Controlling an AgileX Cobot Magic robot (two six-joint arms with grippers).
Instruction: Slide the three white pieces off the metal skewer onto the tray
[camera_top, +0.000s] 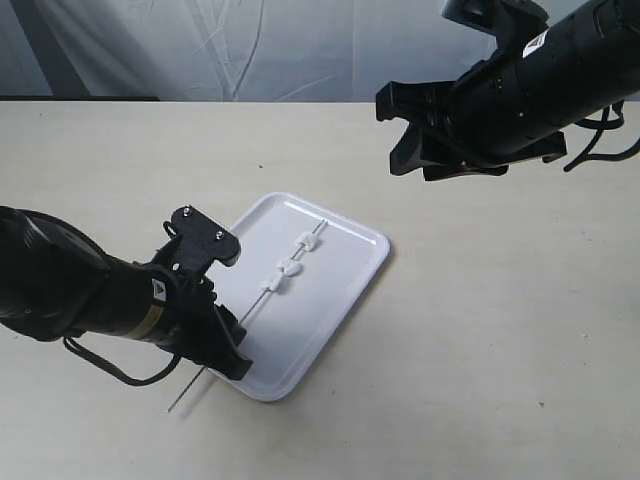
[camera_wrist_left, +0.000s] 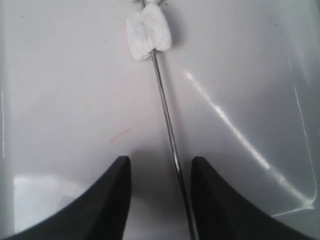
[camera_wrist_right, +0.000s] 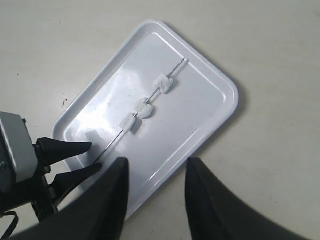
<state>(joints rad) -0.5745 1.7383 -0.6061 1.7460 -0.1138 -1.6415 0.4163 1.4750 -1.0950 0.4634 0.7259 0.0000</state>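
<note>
Left gripper (camera_wrist_left: 160, 165), black and two-fingered, sits low over the near corner of the flat white rectangular plastic tray (camera_top: 335, 290). Its jaws stand apart, and the thin straight grey metal skewer (camera_wrist_left: 168, 122) runs through the gap between them. The rod lies close against one finger and clear of the other, so nothing is clamped. Behind the gripper, the skewer's back end pokes out past the tray's rim over the beige tabletop (camera_top: 500, 350).

From the fingers the rod runs diagonally across the tray. All of the three small white lumpy pieces (camera_wrist_right: 145, 108) are threaded on it, above the tray's middle. The first piece (camera_wrist_left: 148, 32) sits on a bare stretch of rod well ahead of the fingertips, with the second close beside it. The third sits apart, further toward the tip. The tip ends just short of the tray's far rim. The tray itself lies at an angle on the table.

To the right, the other black arm hangs well above the table, beyond the tray's far side. The right gripper (camera_wrist_right: 157, 165) has its fingers partly open with nothing between them, and it looks down on the tray from a distance.
</note>
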